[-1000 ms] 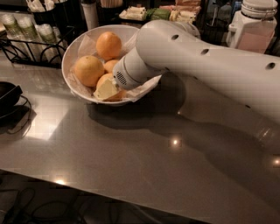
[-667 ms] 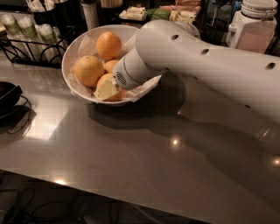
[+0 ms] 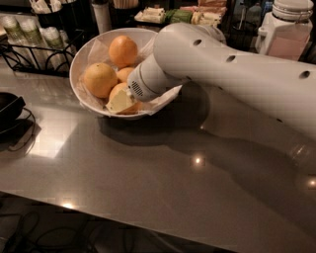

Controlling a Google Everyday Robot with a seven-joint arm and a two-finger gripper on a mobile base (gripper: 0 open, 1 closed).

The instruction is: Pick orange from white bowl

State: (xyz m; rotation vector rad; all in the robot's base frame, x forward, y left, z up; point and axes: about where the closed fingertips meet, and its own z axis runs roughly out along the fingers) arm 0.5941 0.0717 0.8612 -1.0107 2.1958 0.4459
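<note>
The white bowl (image 3: 80, 58), lined with crinkled white paper, stands at the back left of the grey counter (image 3: 148, 178). It holds several oranges: one at the back (image 3: 123, 51), one on the left (image 3: 99, 79), a smaller one in the middle (image 3: 124, 74) and one at the front (image 3: 117, 91). My white arm reaches in from the right. My gripper (image 3: 120, 102) is down inside the bowl's front part, right against the front orange. The arm's wrist hides the bowl's right side.
A dark black dish (image 3: 7, 106) sits at the left edge of the counter. A black wire rack with cups (image 3: 29, 42) stands behind the bowl on the left. A white-lidded jar (image 3: 289, 29) and packets (image 3: 182, 15) are along the back.
</note>
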